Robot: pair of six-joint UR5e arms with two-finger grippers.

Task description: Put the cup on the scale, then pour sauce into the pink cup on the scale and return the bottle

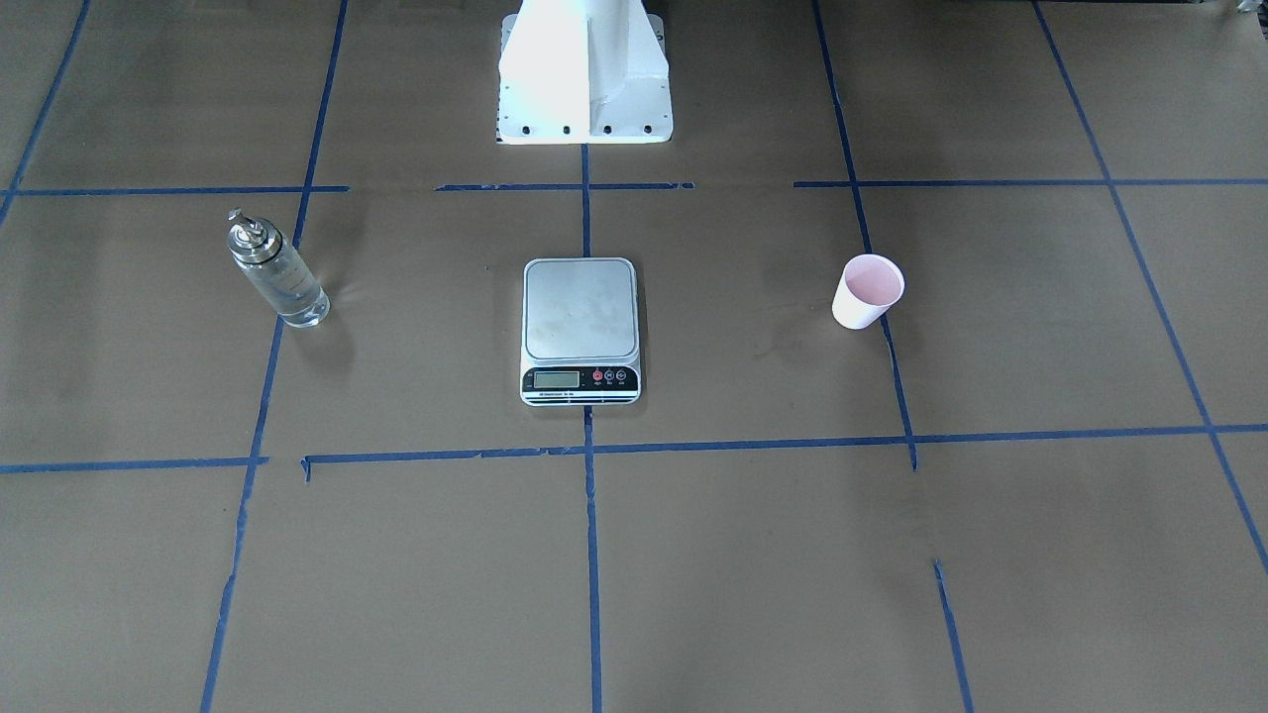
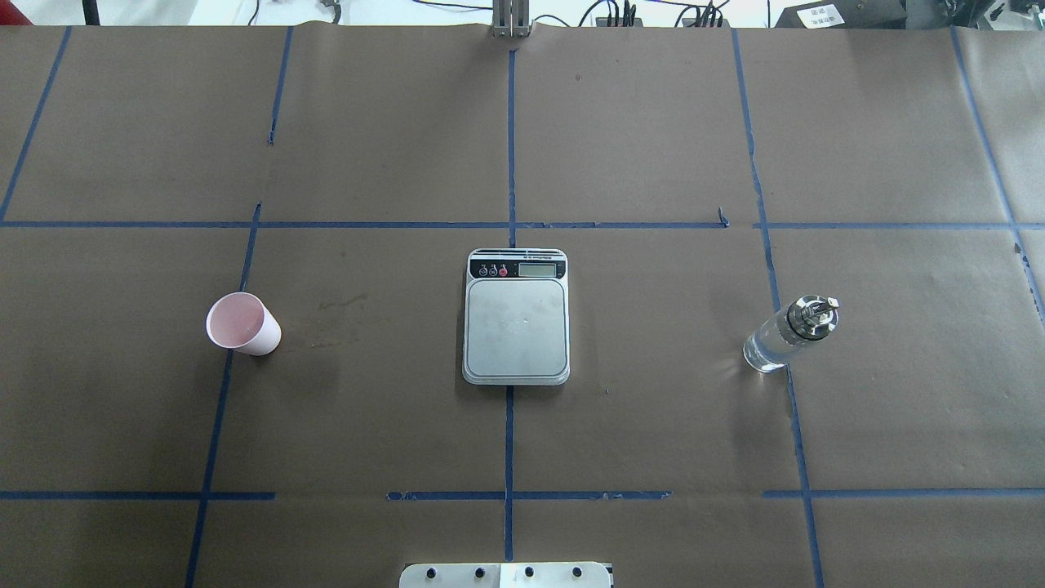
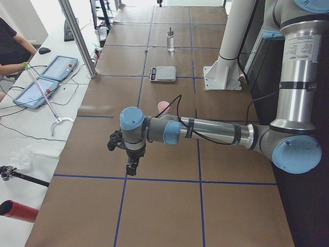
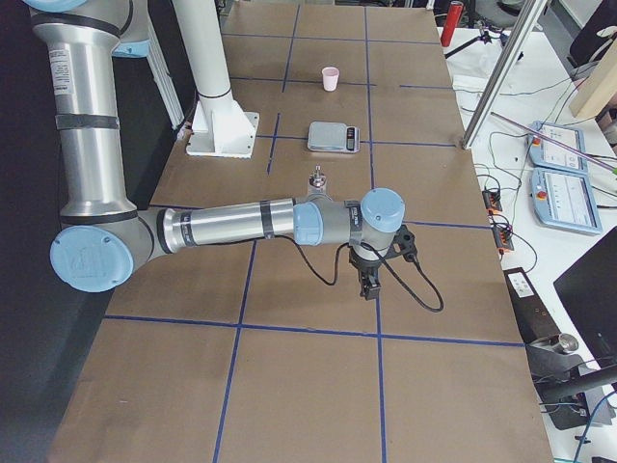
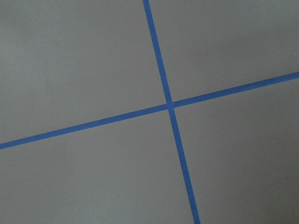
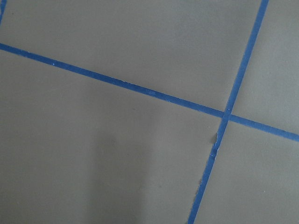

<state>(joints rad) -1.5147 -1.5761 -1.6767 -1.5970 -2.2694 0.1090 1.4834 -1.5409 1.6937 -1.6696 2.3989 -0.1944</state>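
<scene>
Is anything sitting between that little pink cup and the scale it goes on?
Nothing visible. Only flat brown paper lies between the cup and the scale; the bottle stands on the scale's other side.

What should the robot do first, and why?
Probably move the left gripper toward the cup: it stands upright on the robot's left, apart from the scale, whose plate is bare, and the cup goes there before any pouring.
</scene>
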